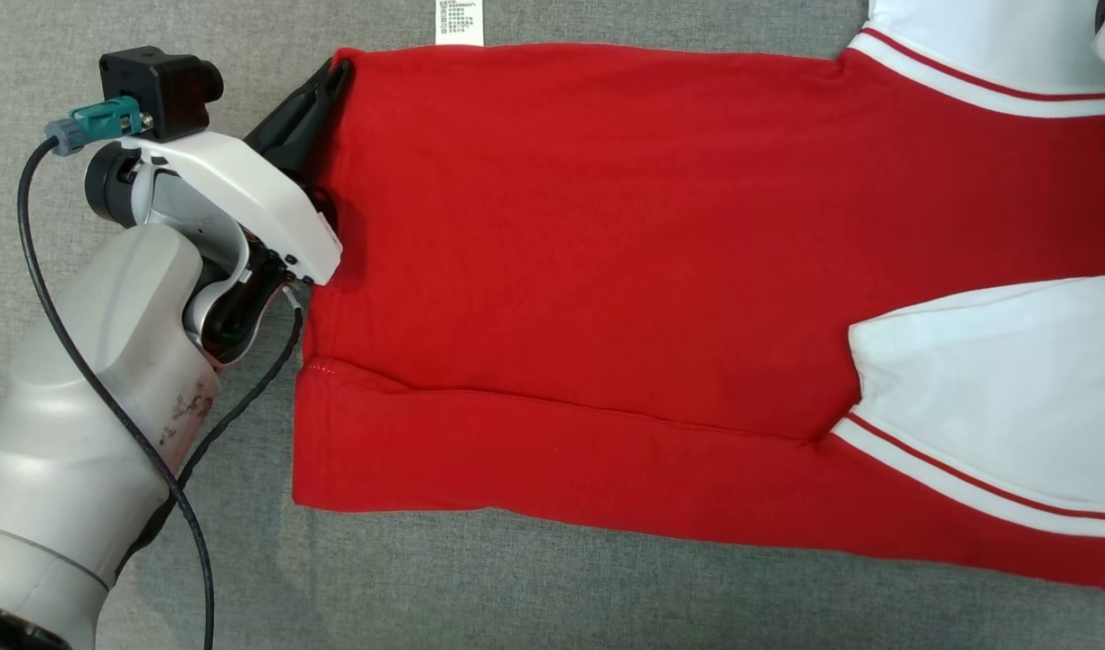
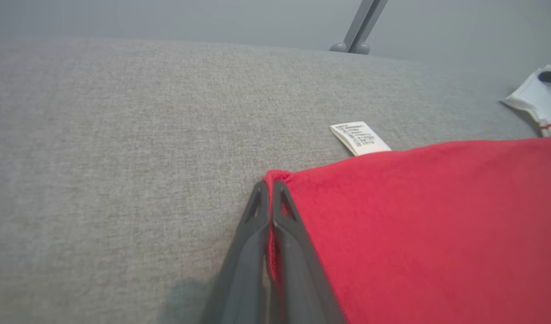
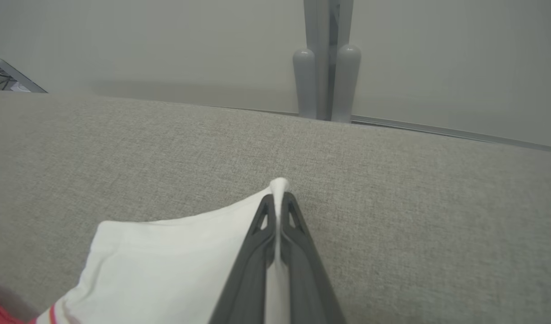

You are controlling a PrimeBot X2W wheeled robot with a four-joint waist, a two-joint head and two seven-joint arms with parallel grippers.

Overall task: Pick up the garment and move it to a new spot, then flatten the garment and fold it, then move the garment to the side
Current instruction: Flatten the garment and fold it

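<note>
Red shirt: the red shirt (image 1: 589,271) lies spread on the grey fabric surface (image 1: 516,587), with its hem toward 9 o'clock in the head view and its white sleeves toward 3 o'clock
Left gripper: the left gripper (image 1: 336,72) reaches in at 10 o'clock in the head view, its two dark fingers drawn narrow and clamped on the shirt's far hem corner; in the left wrist view a sliver of red cloth shows between the fingers and the corner peeks out past their tips
Right gripper: the right gripper (image 3: 279,198) is pinched tight on a white sleeve edge; in the right wrist view a small tuft of white cloth pokes out beyond the tips at 12 o'clock
Lower white sleeve: the lower white sleeve (image 1: 995,388) lies over the red body at 4 o'clock in the head view, and a white band with a thin red stripe runs just below it
Upper white sleeve: the upper white sleeve (image 1: 968,45) sits at 1 o'clock, edged with the same red stripe
Crease: a long ridge (image 1: 561,406) crosses the lower part of the shirt from 8 o'clock toward 4 o'clock
Care label: a white care label (image 1: 459,23) sticks out from the shirt's far edge at 11 o'clock, lying flat on the surface near the clamped corner
Cable: a black cable (image 1: 20,212) loops from a teal connector (image 1: 106,122) on the left wrist down past the pale forearm at 8 o'clock
Backdrop: a grey metal post (image 3: 327,58) stands beyond the surface's far edge, at 12 o'clock in the right wrist view
</note>
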